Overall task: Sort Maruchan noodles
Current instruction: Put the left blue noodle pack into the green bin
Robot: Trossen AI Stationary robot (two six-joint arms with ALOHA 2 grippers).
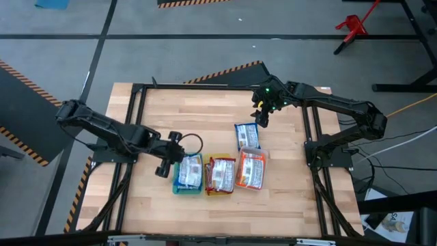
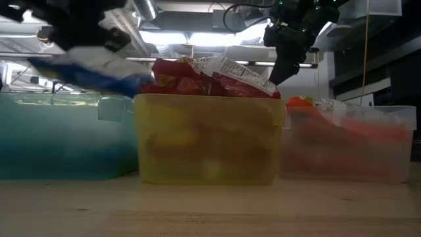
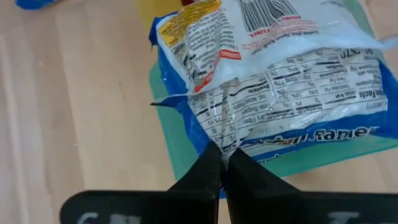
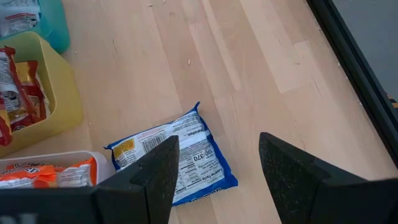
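Bench (image 1: 212,109): light wood-plank top inside a black metal frame. Directly on it, toward the near edge, three trays in a row, side by side: green tray (image 2: 66,138), yellow tray (image 2: 207,141), clear tray (image 2: 348,145). Each tray carries ramen packets. One blue-and-white packet (image 1: 246,134) lies flat on the bare wood, label side down, just behind the clear tray and apart from the other packets.

blue-and-white noodle packets (image 1: 188,171) lie in the green tray (image 1: 179,189), red ones (image 1: 220,174) in the yellow, orange ones (image 1: 250,169) in the clear; one blue packet (image 1: 246,135) lies flat on the table.
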